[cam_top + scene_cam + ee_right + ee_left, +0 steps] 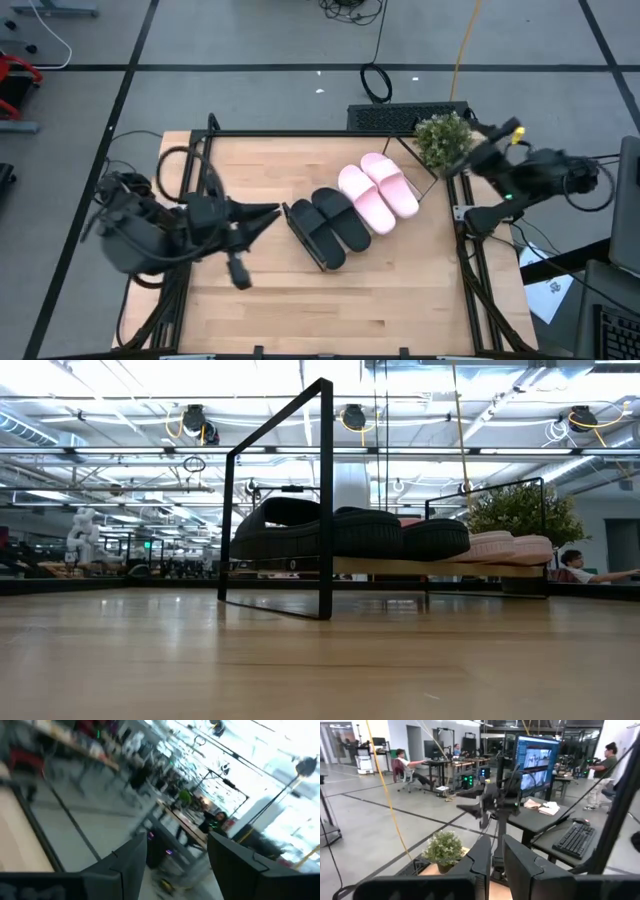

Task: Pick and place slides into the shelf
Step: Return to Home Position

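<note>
Two black slides (pixel 330 222) and two pale pink slides (pixel 377 192) lie side by side, soles down, on the shelf (pixel 300 247), a low board in a thin black frame set slantwise at mid table. In the low view the black slides (pixel 340 530) and pink slides (pixel 505 546) sit in a row on the shelf's board (pixel 400 567). My left gripper (pixel 268 212) hangs above the table's left part, pointing level toward the shelf, fingers nearly together and empty. My right gripper (pixel 462 165) is raised at the table's right edge beside a plant, open and empty.
A small potted plant (pixel 442 138) stands at the table's far right corner, close to my right gripper; it also shows in the left wrist view (pixel 443 847). Bare wood lies in front of the shelf (pixel 330 310). Beyond the right edge stand a desk, a monitor and a keyboard (pixel 575 840).
</note>
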Robot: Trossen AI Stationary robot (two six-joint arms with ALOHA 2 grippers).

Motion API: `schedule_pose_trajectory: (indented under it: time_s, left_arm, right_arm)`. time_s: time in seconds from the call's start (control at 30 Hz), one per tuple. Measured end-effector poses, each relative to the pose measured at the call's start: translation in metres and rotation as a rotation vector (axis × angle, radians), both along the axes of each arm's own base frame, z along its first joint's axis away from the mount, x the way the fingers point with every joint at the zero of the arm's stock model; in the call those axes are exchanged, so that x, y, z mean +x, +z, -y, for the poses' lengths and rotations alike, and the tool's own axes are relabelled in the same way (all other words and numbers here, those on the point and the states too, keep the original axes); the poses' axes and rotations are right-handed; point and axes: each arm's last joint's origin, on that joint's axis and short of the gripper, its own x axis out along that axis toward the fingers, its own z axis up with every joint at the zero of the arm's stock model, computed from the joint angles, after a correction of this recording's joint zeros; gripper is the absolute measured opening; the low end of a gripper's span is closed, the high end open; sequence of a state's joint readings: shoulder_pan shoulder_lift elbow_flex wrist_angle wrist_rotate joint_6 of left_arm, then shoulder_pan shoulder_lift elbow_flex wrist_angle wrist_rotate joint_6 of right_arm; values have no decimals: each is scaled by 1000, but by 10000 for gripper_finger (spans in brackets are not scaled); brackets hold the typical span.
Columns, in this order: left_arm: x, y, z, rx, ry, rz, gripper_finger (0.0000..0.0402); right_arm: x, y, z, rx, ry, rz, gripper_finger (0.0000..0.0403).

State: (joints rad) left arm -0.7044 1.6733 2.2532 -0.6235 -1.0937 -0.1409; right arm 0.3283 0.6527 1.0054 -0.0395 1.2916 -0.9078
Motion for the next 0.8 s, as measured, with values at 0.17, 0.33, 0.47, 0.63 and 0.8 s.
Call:
schedule_pose_trajectory:
  time_s: [0.17, 0.33, 0.47, 0.63, 0.8]
  left_arm:
    - [-18, 1, -3, 47, -33, -53, 47]
    - [-33, -8, -7, 16, -42, -120, 47]
    - [-39, -9, -6, -34, -53, -115, 47]
    - [-44, -10, 1, -10, -154, -149, 47]
    - [-39, -20, 8, -60, -246, -185, 47]
  right_arm:
    - [-21, 20, -1, 124, 0, 233, 196]
    - [-37, 25, 5, 242, 30, 425, 196]
    - [-40, 26, 7, 288, 35, 497, 196]
    - [-40, 23, 6, 421, 58, 674, 196]
    - [-32, 16, -11, 422, 390, 580, 196]
